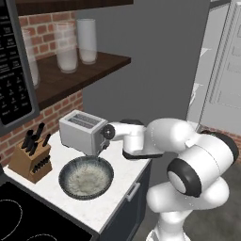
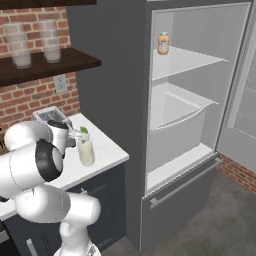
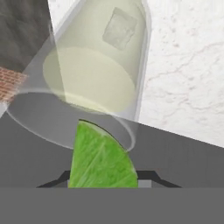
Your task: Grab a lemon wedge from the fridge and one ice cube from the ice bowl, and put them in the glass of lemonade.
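Gripper (image 2: 80,133) pinches the lemon wedge (image 3: 100,159) just above the glass of lemonade (image 2: 86,151) on the white marble counter (image 2: 107,147), beside the open fridge (image 2: 185,115); brick wall (image 2: 30,97) behind.

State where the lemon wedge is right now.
The lemon wedge is held in the fingers just above the glass of lemonade, on the counter left of the fridge.

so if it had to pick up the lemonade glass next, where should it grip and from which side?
Probably around the glass of lemonade mid-wall, coming in level from its open counter-edge side. It stands upright as a plain straight cylinder, no handle, with the toaster behind. The gripper above its rim already holds the lemon wedge.
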### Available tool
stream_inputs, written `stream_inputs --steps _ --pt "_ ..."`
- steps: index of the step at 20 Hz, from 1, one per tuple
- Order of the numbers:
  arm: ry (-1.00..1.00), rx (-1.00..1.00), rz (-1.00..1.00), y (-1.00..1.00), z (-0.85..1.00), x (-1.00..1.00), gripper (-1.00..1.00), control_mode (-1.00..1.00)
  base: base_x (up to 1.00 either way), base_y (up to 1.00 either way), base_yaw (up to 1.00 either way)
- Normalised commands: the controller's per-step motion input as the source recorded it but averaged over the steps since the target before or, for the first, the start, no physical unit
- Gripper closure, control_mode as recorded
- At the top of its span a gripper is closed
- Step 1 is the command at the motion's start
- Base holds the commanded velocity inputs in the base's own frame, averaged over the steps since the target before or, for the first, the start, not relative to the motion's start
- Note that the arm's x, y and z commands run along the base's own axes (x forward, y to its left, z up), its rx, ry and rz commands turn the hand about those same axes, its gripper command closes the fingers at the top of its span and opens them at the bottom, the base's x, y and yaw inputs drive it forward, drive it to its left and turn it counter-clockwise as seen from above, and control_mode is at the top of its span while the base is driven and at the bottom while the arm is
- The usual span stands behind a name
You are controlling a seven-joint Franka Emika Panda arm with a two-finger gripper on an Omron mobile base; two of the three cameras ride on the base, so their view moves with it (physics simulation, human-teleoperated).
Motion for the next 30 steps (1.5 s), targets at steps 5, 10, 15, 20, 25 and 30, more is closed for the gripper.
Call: stream_inputs --steps 5,10,15,20,25,30 --pt "0.0 0.0 0.0 -0.12 -0.26 -0.21 1.0 -1.0 0.0 0.0 0.0" --pt "0.0 0.0 0.0 -0.07 -0.23 0.0 1.0 -1.0 0.0 0.0 0.0" --pt "0.0 0.0 0.0 -0.01 -0.25 0.03 -1.0 -1.0 0.0 0.0 0.0" --pt "0.0 0.0 0.0 -0.01 -0.13 -0.02 -1.0 -1.0 0.0 0.0 0.0" --pt "0.0 0.0 0.0 -0.05 0.0 -0.09 -1.0 -1.0 0.0 0.0 0.0" --pt "0.0 0.0 0.0 -0.03 0.04 -0.14 -1.0 -1.0 0.0 0.0 0.0"
